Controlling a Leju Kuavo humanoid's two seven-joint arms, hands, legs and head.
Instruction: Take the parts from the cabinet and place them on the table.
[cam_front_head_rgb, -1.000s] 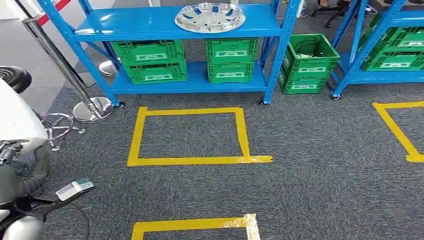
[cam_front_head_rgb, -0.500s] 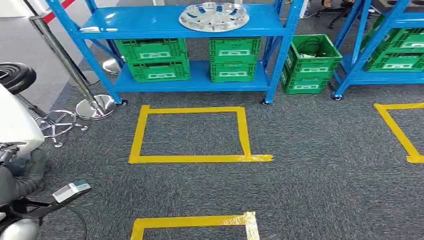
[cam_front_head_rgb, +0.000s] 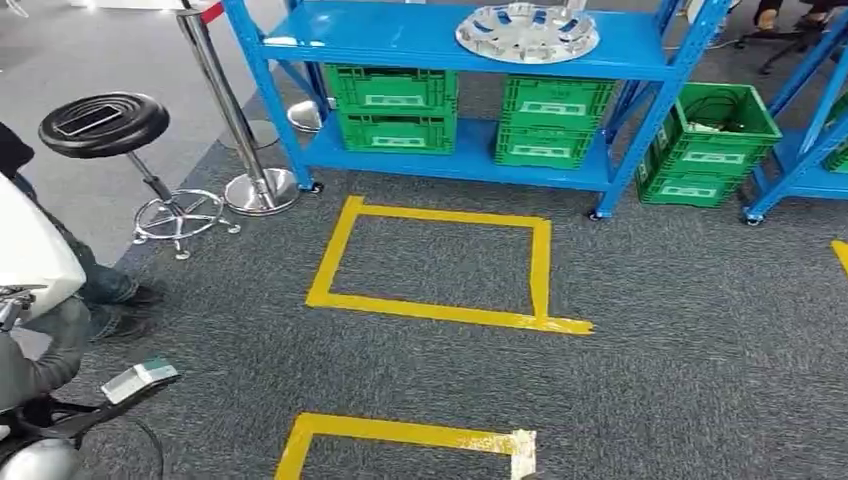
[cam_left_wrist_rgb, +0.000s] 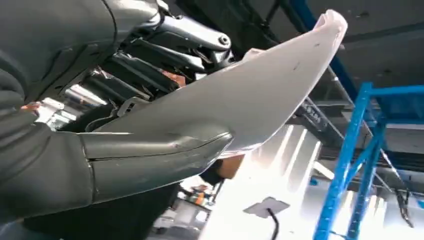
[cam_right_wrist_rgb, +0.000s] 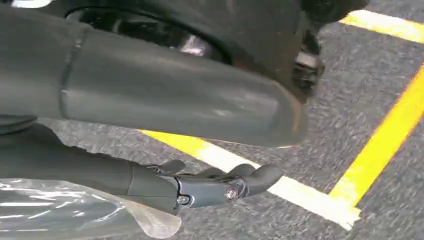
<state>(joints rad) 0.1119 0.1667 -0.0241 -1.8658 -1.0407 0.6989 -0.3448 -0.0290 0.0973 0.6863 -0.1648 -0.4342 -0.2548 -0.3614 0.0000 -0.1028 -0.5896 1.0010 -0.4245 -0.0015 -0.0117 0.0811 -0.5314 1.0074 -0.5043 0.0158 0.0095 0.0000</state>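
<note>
Crates (cam_front_head_rgb: 393, 104) (white labels unreadable) on rack (cam_front_head_rgb: 640, 62)

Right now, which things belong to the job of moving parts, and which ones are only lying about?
Job: white part held by left hand; hubcap on blue shelf.
Lying about: stool, phone on it, metal post, green crates.

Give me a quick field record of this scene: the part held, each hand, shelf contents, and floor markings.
held part: white panel, gripped by left hand
right hand: empty, fingers curled, above the carpet
shelf top: silver wheel cover on blue rack
lower shelf: green crates
floor: yellow tape square on grey carpet
beside rack: black stool
</note>
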